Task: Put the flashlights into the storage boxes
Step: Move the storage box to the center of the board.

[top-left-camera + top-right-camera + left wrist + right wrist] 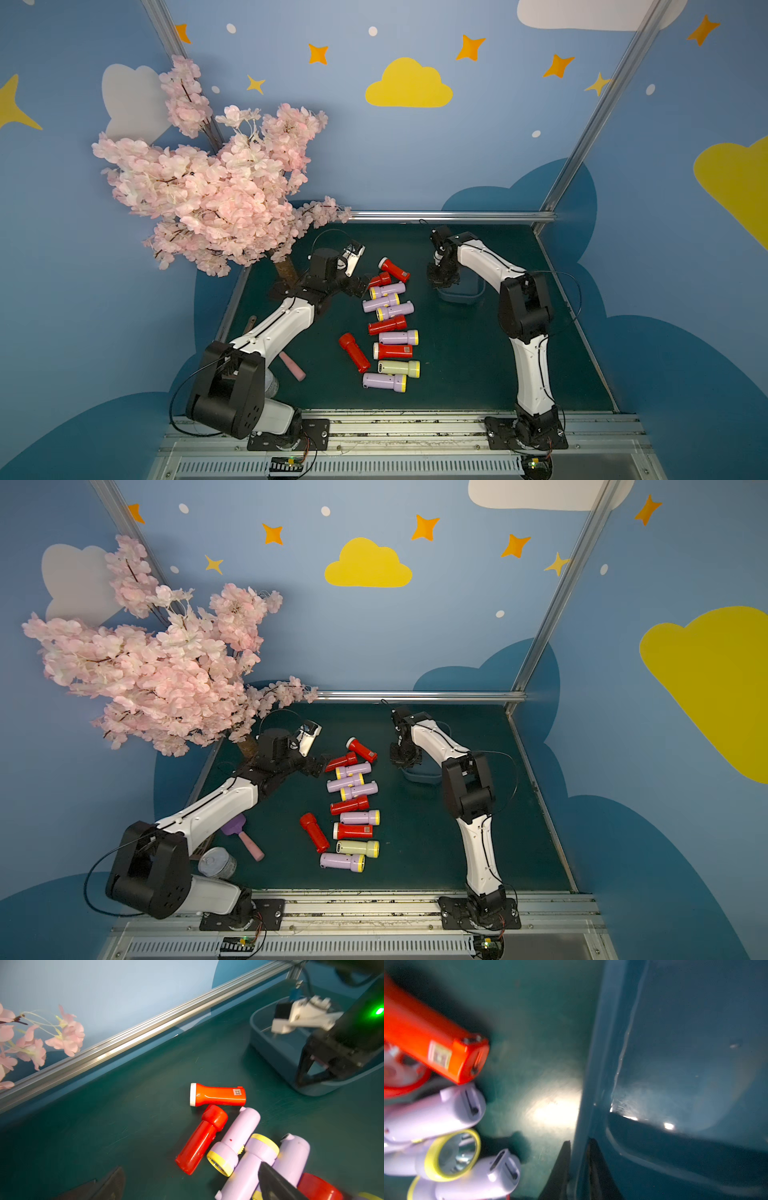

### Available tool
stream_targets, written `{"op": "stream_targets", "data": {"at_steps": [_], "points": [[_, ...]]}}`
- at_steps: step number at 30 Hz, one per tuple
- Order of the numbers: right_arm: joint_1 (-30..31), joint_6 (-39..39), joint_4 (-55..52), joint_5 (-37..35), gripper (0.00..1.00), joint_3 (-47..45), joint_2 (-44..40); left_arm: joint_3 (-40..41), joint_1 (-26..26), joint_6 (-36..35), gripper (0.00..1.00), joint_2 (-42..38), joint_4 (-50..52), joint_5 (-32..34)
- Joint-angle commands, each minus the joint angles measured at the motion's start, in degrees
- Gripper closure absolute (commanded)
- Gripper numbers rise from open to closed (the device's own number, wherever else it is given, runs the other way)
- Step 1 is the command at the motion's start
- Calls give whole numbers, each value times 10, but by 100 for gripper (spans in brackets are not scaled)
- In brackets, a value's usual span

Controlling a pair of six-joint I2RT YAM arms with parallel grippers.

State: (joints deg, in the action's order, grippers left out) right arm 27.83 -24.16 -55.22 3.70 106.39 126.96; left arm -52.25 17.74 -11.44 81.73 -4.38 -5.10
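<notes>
Left wrist view: we see the left gripper (191,1166) spread wide, its fingers (274,1186) either side of the nearest red and lilac flashlights (241,1132). In both top views the flashlights lie in a loose column down the middle of the table (457,374), left of the storage box (471,296). In the right wrist view, the right gripper (578,1165) pinches the box's wall.

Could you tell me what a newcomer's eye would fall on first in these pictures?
The big pink blossom tree at the far-left corner stands out first. Next comes the line of red, lilac and cream flashlights lying down the middle of the green table. At the far right, the right gripper is shut on the wall of the blue-grey storage box.
</notes>
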Motion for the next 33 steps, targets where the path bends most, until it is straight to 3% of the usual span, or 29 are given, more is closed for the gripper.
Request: {"op": "stream_targets", "data": {"at_steps": [1, 7, 17, 20, 25, 33], "points": [[15, 32, -49, 3, 76, -34, -6, 3, 6, 14, 1, -10, 6, -15], [16, 56, -41, -18, 64, -47, -57, -7, 18, 17, 1, -9, 8, -15], [15, 78, -55, -16, 58, 0, -80, -25, 31, 17, 1, -11, 15, -1], [14, 94, -51, -12, 54, 23, -78, -57, 31, 38, 1, -6, 64, 19], [15, 122, -43, 9, 44, 86, -48, -78, 30, 53, 1, -13, 104, 34], [18, 145, -61, 23, 43, 215, 47, -71, 20, 79, 1, -34, 107, 33]]}}
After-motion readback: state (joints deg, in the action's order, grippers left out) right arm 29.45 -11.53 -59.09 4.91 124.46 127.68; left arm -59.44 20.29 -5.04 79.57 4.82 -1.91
